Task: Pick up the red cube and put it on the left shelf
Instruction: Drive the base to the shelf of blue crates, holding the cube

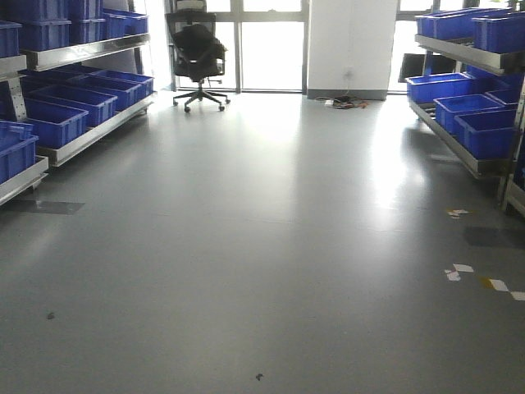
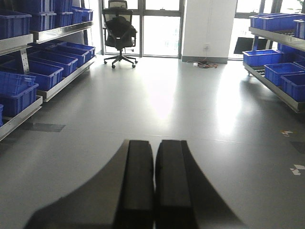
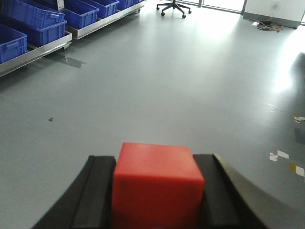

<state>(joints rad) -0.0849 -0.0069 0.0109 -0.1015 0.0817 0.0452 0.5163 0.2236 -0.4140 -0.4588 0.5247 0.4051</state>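
In the right wrist view my right gripper (image 3: 157, 162) is shut on the red cube (image 3: 157, 183), which sits between its two black fingers above the grey floor. In the left wrist view my left gripper (image 2: 155, 145) is shut and empty, its two black fingers pressed together. The left shelf (image 1: 78, 139) is a metal rack with blue bins along the left wall; it also shows in the left wrist view (image 2: 47, 90) and in the right wrist view (image 3: 38, 52). Neither gripper shows in the front view.
A black office chair (image 1: 198, 53) stands at the far end by the glass doors. A second rack of blue bins (image 1: 472, 115) lines the right wall. Cables (image 1: 344, 103) lie by the far wall. Tape marks (image 1: 484, 279) dot the floor at the right.
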